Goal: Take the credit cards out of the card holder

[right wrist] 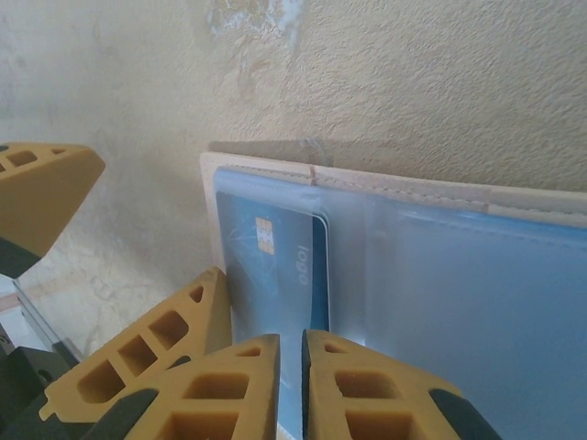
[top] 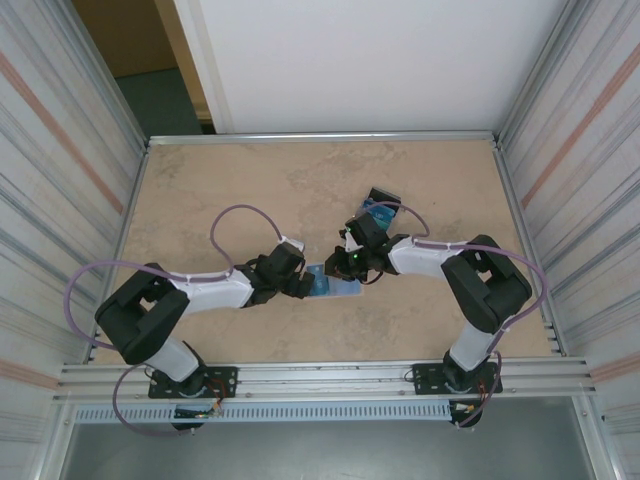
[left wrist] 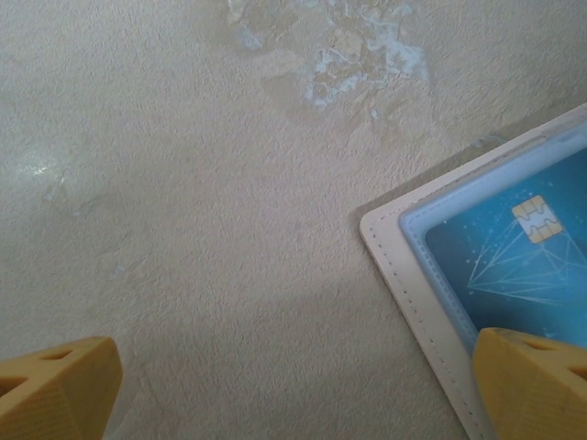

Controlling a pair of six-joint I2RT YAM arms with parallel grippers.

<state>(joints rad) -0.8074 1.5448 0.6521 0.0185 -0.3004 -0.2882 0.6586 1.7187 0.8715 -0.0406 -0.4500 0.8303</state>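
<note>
The card holder (top: 336,286) lies open on the table between my two grippers, cream rim up and pale blue inside. A blue credit card (right wrist: 271,261) with a gold chip sits in its clear pocket (left wrist: 523,261), a darker one under it. My right gripper (right wrist: 293,367) stands over the near end of that card with its jaws almost together, leaving a thin slit; I cannot tell whether the card is pinched. My left gripper (left wrist: 293,385) is wide open at the holder's corner (left wrist: 404,257), with one fingertip (left wrist: 537,380) on the holder and nothing between its fingers. Credit cards (top: 382,210) lie on the table behind the right gripper (top: 350,268).
The left gripper's two yellow fingers (right wrist: 138,362) show at the holder's left edge in the right wrist view. Metal walls (top: 130,200) close in the tan table on both sides, with a rail (top: 320,375) along the near edge. Purple cables (top: 240,215) loop over both arms.
</note>
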